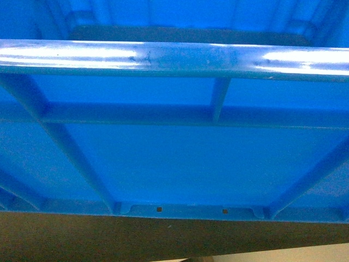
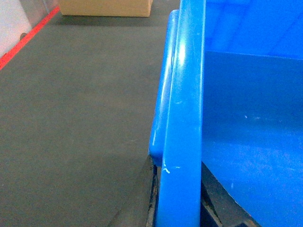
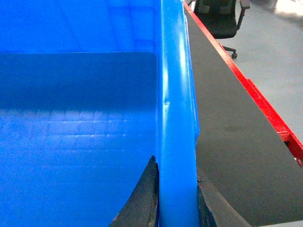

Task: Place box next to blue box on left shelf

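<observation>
Clearly both arms are sharing the load: the box [image 1: 174, 158] is hanging between them, its long near wall filling the head view crosswise, so its long axis is running from one arm to the other. The left gripper [image 2: 177, 198] is pinching the box's left end wall at the rim, one dark finger [image 2: 137, 203] outside and one inside; the right gripper [image 3: 177, 198] is clamping the opposite wall likewise. Neither arm is nearer; the box is sitting squarely between them, over the dark floor [image 2: 71, 118]. No shelf is showing, so which way it lies cannot be told.
</observation>
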